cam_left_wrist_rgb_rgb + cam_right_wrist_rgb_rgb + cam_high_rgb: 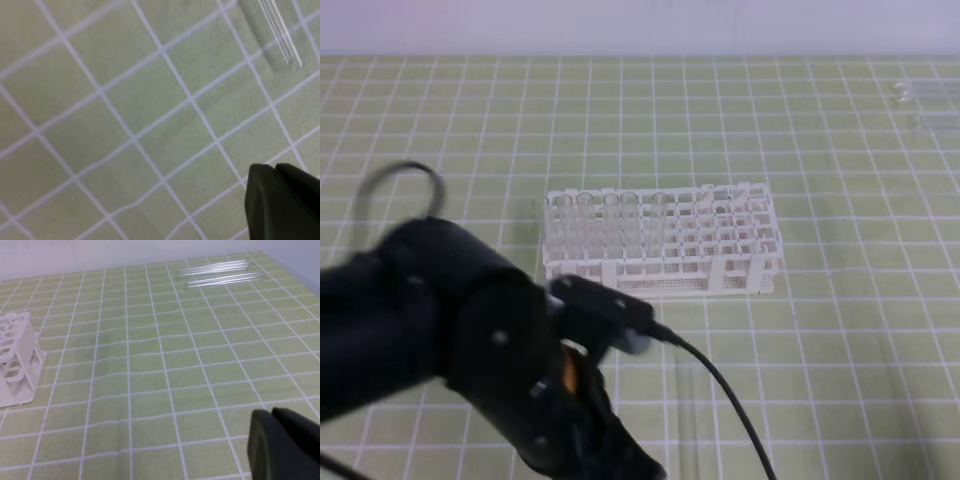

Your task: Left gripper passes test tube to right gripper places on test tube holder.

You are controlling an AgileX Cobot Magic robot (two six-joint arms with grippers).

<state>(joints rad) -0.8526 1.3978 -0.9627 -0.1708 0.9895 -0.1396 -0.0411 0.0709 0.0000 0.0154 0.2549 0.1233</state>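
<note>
Left wrist view: my left gripper [282,200] is closed, empty; I should open over the test tube [270,32], then pinch mid-length.

A green mat [840,150] with a white printed grid covers the table; it looks like soft, matt vinyl or rubber, smooth, with faint ripples showing in the right wrist view. On it stands a rack [740,255] of white moulded plastic, with a dull satin finish and thin lattice walls. Clear tubes [610,225] stand in the rack, colourless and see-through like glass. More loose tubes [220,272] of the same clear, glossy material lie on the mat, catching bright lines of light. The arm [450,330] at lower left is black with a matt, slightly sheened plastic shell. A smooth black cable [725,390] trails from it.
</note>
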